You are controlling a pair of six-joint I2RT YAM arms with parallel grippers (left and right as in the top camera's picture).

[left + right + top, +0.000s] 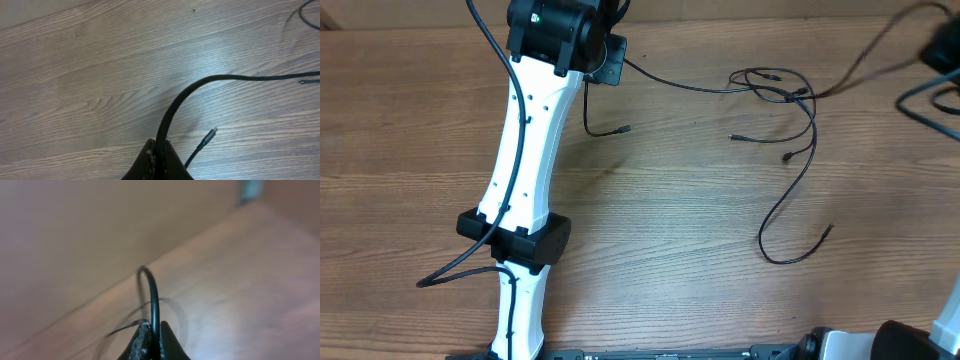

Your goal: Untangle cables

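Recorder: Materials and shapes first.

Observer: The bench has a pale brown wood-grain surface, matte, with a soft glare patch in the left wrist view. The cables are thin black cords, smooth-skinned and round in section, with small plugs on the ends that show. The white left arm is a smooth hard shell with black joints. All places below are taken from it.

Recorder: Where are the cables from that arm?

Observer: All are to its right. A loose knot of overlapping loops lies well right of the arm's far end. From the knot one cord runs back toward the arm's base end in a long open curve, then hooks up to a free plug. Two shorter plug ends lie apart beside the knot. One strand runs from the knot back to the arm's tip.

Recorder: State of left jaws?

Observer: They are pinched tight on that strand. The cord rises from between the tips and arcs off to the right. A short tail ends in a silver-tipped plug just beside the jaws.

Recorder: And the right jaws?

Observer: They are far right of the arm and blurred in the overhead view. In the wrist view they are clamped together on a cord that stands up from the tips in a narrow arch. The picture is soft, so I cannot tell which cable it is.
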